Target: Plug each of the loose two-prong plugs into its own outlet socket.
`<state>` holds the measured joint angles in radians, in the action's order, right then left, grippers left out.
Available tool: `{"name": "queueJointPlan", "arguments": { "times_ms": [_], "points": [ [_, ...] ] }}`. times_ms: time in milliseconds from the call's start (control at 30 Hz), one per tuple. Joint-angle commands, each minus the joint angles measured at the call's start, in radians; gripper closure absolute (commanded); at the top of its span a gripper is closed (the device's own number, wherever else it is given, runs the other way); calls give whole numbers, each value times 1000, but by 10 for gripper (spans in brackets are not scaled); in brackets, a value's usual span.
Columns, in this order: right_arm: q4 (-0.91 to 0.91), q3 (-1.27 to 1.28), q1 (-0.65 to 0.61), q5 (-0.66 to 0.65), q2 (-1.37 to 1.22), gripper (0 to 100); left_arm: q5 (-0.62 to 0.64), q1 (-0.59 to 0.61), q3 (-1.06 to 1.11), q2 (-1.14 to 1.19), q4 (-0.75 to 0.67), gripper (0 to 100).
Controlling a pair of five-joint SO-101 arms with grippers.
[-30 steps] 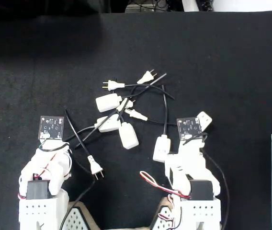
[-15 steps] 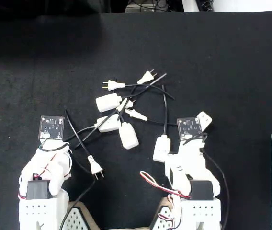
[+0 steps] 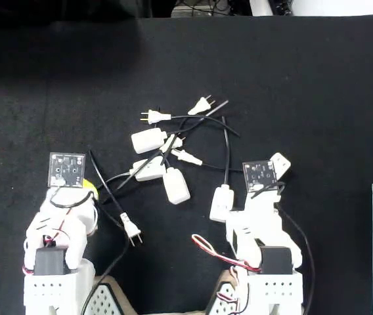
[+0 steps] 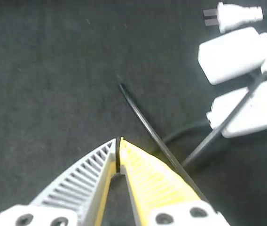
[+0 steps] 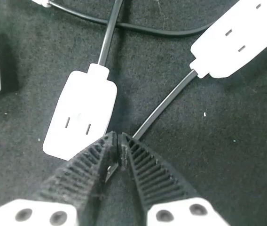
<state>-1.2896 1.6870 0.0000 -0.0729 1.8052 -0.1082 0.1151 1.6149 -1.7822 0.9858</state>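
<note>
Worktop [image 3: 305,79] is covered in black cloth. Left jaws and right jaws are clenched on nothing. Outlet socket [image 5: 79,115] is laid just before the right jaws; loose plug [image 4: 237,14] is seen well beyond the left jaws.

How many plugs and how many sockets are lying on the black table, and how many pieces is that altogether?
Two-prong plugs: 5
Outlet sockets: 5
Total: 10
</note>
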Motion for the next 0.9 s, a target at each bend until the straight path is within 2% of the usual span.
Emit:
{"name": "queueJointPlan", "arguments": {
  "times_ms": [0, 300, 567, 633, 767, 867],
  "points": [
    [-8, -81, 17, 3, 53, 985, 2, 48, -22, -6, -46, 970],
    [-38, -496, 25, 14, -36, 986, -3, 196, -8, -6, -26, 967],
    [-48, -869, 26, 12, -667, 985, -9, 196, -5, -6, 8, 966],
    [-48, -931, 28, 12, -806, 984, -49, 196, -4, -6, 18, 966],
    [-44, -986, 25, 12, -989, 983, -140, 197, -5, -6, 58, 966],
    [-38, -992, 31, 12, -1058, 972, -150, 202, -4, -6, 63, 966]
  ]
}}
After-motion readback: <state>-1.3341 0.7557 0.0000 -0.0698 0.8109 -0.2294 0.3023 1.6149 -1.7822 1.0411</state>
